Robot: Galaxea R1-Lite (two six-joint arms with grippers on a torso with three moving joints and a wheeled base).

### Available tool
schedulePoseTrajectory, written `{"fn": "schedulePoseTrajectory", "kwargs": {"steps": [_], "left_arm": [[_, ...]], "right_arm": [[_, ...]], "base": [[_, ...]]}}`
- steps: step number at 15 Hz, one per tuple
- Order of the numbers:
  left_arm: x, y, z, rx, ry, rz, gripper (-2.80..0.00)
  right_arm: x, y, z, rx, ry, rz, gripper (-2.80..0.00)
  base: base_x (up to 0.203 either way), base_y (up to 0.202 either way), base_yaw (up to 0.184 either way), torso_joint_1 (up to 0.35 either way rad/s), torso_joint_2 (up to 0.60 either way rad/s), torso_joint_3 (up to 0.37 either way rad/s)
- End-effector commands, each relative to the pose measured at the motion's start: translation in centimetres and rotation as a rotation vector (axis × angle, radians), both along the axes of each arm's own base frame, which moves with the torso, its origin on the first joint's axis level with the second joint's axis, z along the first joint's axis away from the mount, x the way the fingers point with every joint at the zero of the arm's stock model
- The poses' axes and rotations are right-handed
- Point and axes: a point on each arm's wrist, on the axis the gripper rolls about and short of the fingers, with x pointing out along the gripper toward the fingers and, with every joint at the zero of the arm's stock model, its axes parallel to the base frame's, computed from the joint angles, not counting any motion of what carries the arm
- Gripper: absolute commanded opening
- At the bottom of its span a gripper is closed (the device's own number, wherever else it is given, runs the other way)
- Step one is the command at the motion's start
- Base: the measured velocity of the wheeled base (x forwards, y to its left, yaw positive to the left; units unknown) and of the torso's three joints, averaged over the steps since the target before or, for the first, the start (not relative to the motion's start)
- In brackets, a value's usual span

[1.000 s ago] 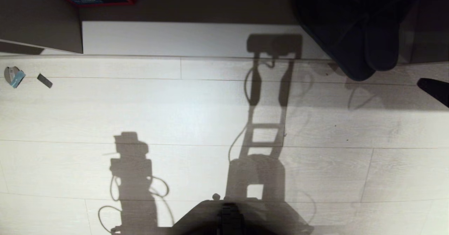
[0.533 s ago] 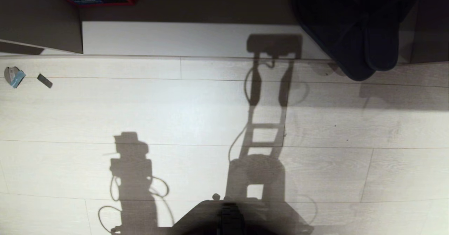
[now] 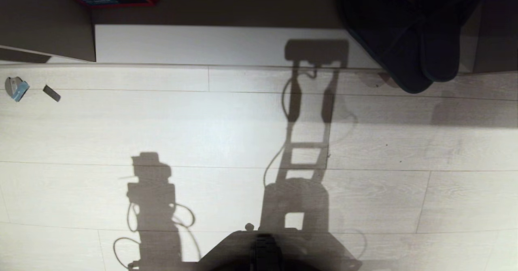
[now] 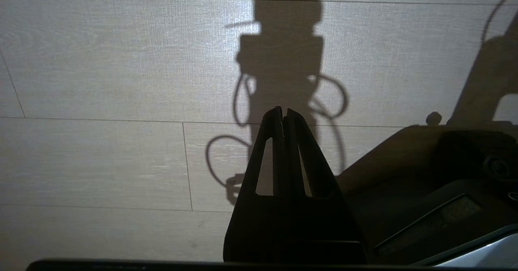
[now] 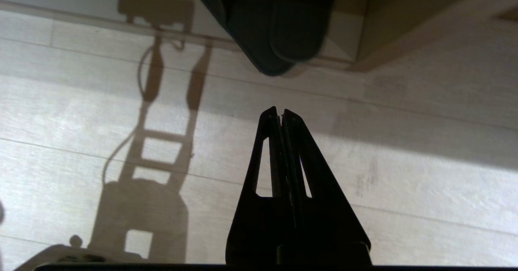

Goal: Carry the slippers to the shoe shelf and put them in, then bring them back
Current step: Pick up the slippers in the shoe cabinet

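The slippers (image 3: 417,40) sit up at two o'clock in the head view, stacked or overlapping, toes poking out over the pale floor (image 3: 226,129) from a dark recess of what looks like the shoe shelf (image 5: 408,16). My read: soft, light, floppy things, nothing fragile, no real weight. They will squash under a pinch and may sag or part from each other if taken by one edge. The best hold looks like the rounded toe ends nearest the robot, nipping both layers together so the pair comes as one.

The right pincer (image 5: 280,113) hangs above the floor at six o'clock from those toes, well apart, blades pressed together and carrying nothing. The left pincer (image 4: 282,112) is parked over bare boards, also closed flat and empty.

Now the trouble: the slippers are deep in shadow, cut off by the frame edge, and their heels are out of sight. I cannot tell whether one rests on the other or just beside it. How far into the shelf they reach is hidden too.
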Motion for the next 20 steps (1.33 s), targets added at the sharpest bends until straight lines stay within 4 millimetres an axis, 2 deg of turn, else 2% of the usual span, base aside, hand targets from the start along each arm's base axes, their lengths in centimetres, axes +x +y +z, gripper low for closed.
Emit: {"fn": "schedulePoseTrajectory", "kwargs": {"steps": [1,3,7,9,12,16,20], "left_arm": [[0.0,0.0,0.0,-0.001,0.0,0.0,-2.8],[0.0,0.0,0.0,-0.001,0.0,0.0,-2.8],[0.0,0.0,0.0,-0.001,0.0,0.0,-2.8],[0.0,0.0,0.0,-0.001,0.0,0.0,-2.8],[0.0,0.0,0.0,-0.001,0.0,0.0,-2.8],[0.0,0.0,0.0,0.001,0.0,0.0,-2.8],[0.0,0.0,0.0,0.001,0.0,0.0,-2.8]], "right_arm": [[-1.3,0.0,-1.8,0.008,-0.037,-0.025,-2.8],[-1.7,0.1,-3.7,0.02,-0.037,-0.03,-2.8],[-0.4,0.2,-11.7,0.001,0.104,-0.04,-2.8],[0.1,0.2,-14.2,-0.015,0.203,-0.058,-2.8],[0.2,0.2,-15.7,-0.044,0.346,-0.078,-2.8],[0.2,0.2,-15.8,-0.01,0.351,-0.072,-2.8],[0.2,0.2,-15.8,-0.009,0.351,-0.072,-2.8]], "base": [[0.0,0.0,0.0,0.0,0.0,0.0],[0.0,0.0,0.0,0.0,0.0,0.0],[0.0,0.0,0.0,0.0,0.0,0.0],[0.0,0.0,0.0,0.0,0.0,0.0],[0.0,0.0,0.0,0.0,0.0,0.0],[0.0,0.0,0.0,-0.001,0.0,0.015],[0.0,0.0,0.0,0.001,0.0,0.178]]}}
